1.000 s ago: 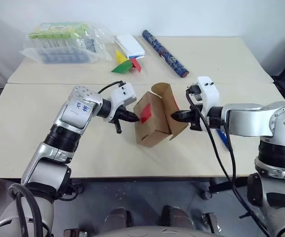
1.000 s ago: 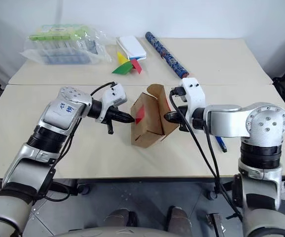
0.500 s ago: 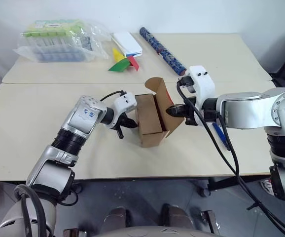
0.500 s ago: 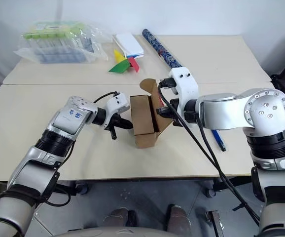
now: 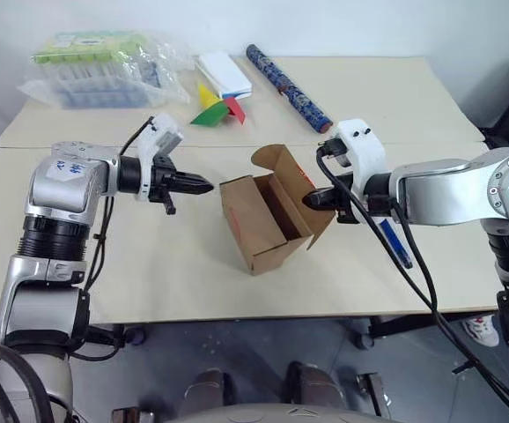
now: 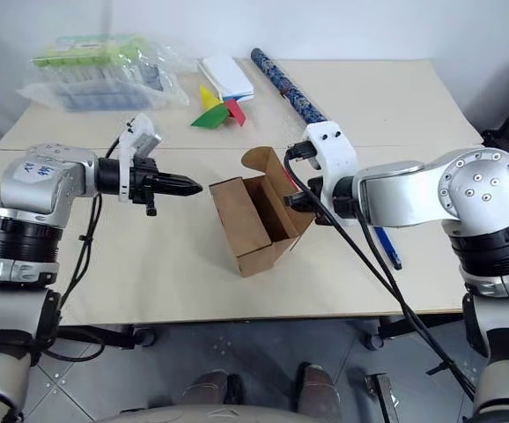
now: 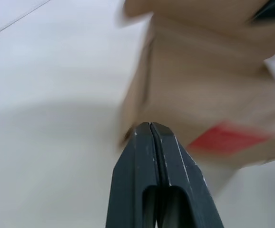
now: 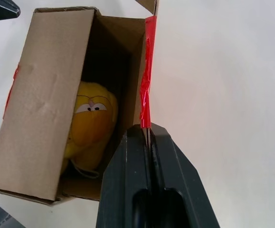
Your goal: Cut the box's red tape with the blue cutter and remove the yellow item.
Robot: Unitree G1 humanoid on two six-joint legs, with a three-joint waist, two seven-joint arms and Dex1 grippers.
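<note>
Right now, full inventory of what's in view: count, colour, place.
box: 1, brown cardboard, table centre, lid open, standing upright
red tape: strip along the lid flap edge; another red piece on the outer side wall
yellow item: 1, yellow, inside the box
blue cutter: 1, blue, on the table under the right arm
tube pack: 1, clear with green caps, far left of the table
pinwheel: 1, yellow, green and red, far centre
white pad: 1, white, behind the pinwheel
patterned roll: 1, dark blue, far centre-right
table: beige
left tool: shut, empty, apart from the box
right tool: shut on the lid flap
</note>
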